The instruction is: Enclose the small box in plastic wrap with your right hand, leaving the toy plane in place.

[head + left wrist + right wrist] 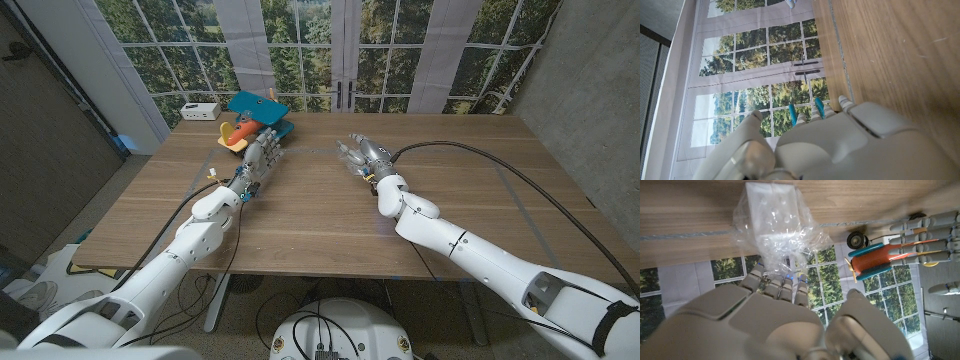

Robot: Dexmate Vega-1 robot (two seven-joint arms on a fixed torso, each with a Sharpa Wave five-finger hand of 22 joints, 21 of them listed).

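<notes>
Crinkled plastic wrap (785, 240) cloaks the boxy small box (772, 205).

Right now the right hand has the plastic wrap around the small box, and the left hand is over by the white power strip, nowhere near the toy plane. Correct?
Not quite. The right hand does have the plastic wrap around the small box, but the left hand is at the toy plane, fingers against it, not by the power strip. The head view shows this.

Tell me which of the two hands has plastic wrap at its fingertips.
The right hand: its fingers touch the bunched plastic wrap over the small box. The left hand is by the toy plane, away from the wrap.
</notes>
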